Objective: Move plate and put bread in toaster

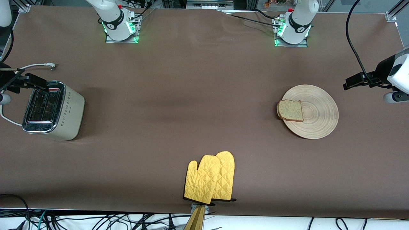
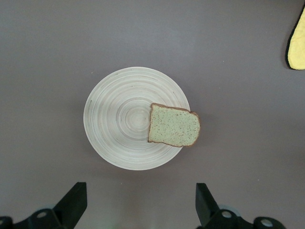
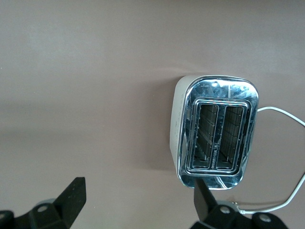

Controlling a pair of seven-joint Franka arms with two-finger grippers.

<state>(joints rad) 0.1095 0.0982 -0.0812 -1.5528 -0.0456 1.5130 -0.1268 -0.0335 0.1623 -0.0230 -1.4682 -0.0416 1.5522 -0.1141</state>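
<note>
- The wooden plate (image 1: 314, 119) sits toward the left arm's end of the table, the bread slice (image 1: 290, 110) lying on its rim, overhanging toward the table's middle
- The left gripper (image 2: 138, 205) hangs above the table beside the plate, fingers spread wide, empty, looking down at it
- The toaster (image 1: 52, 110) stands at the right arm's end, both slots empty; the right gripper (image 3: 138, 205) hovers by it, jaws wide, holding nothing
- Yellow oven mitts (image 1: 211, 179) lie nearest the front camera

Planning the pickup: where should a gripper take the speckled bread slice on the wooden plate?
Take the speckled brown-crusted bread slice by the edge overhanging the round tan wooden plate, toward the right arm's end; it lies flat, so only there can fingers likely get underneath.
</note>
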